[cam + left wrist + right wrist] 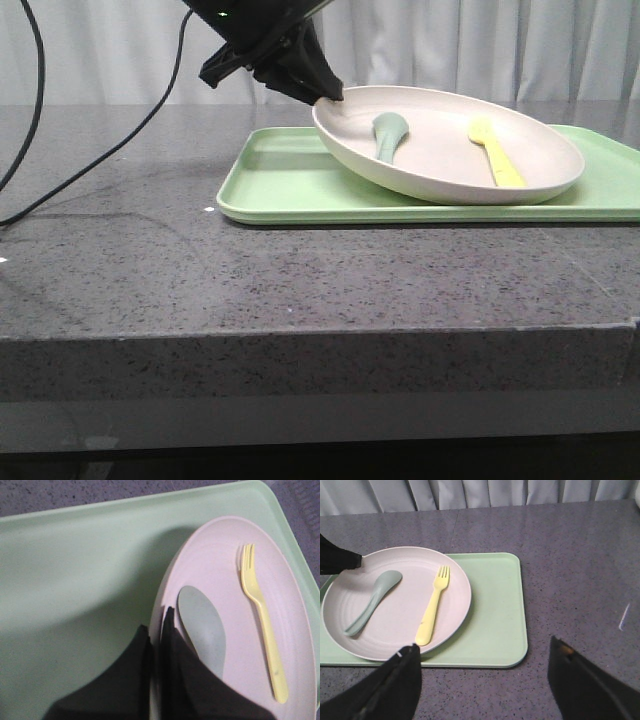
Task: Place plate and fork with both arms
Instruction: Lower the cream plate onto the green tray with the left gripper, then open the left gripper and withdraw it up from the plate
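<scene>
The cream-white plate (440, 160) (225, 575) (405, 620) lies tilted on the light-green tray (290, 180), its left edge lifted and its right side down on the tray. My left gripper (328, 97) (156, 622) is shut on that lifted rim, one finger inside the dish and one under it. On the plate lie the yellow fork (497, 155) (262, 625) (434, 605) and a grey-green spoon (388, 135) (202, 627) (372, 600). My right gripper (484, 644) is open and holds nothing, held high, well back from the tray on its near side. It is outside the front view.
The tray (495, 610) sits on a dark speckled stone table (300, 270), near the curtain at the back. A black cable (90, 160) trails across the table's left side. The left gripper's finger (340, 560) shows at the plate's far rim in the right wrist view.
</scene>
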{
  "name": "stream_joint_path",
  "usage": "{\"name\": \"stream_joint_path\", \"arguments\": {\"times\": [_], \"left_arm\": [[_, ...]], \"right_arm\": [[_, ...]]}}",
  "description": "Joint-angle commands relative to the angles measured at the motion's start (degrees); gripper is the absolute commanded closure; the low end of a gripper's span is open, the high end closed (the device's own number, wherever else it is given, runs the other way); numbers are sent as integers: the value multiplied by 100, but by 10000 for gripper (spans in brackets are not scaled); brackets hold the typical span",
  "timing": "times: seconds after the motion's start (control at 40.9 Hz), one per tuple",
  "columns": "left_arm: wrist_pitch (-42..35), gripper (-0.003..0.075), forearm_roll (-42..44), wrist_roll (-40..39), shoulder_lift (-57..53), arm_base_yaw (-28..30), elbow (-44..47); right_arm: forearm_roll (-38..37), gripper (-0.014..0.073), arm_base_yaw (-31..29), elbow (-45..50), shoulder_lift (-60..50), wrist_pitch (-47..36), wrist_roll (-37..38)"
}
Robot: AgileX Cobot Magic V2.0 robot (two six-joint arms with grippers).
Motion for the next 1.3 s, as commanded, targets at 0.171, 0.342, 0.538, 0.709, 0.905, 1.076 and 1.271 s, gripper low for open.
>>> {"name": "stream_joint_path", "arguments": {"times": [0.171, 0.342, 0.538, 0.709, 0.905, 1.076, 1.271], "left_arm": [[-294, 738, -342, -81, -259, -42, -199], [-256, 738, -354, -81, -167, -42, -199], [-256, 704, -318, -81, -167, -42, -199], [-256, 638, -270, -81, -167, -42, -199], [-256, 584, -270, -81, -167, -42, -199], [-223, 477, -270, -81, -183, -29, -226], [400, 480, -270, -81, -369, 203, -734]], "right_arm": [[27, 40, -12, -190, 73, -389, -37], [27, 40, -12, -190, 73, -389, -37], [27, 40, -12, -190, 73, -389, -37], [27, 40, -12, -190, 73, -389, -37], [27, 40, -12, -190, 73, -389, -37], [27, 40, -12, -190, 73, -389, -37], [27, 40, -12, -190, 73, -389, -37]]}}
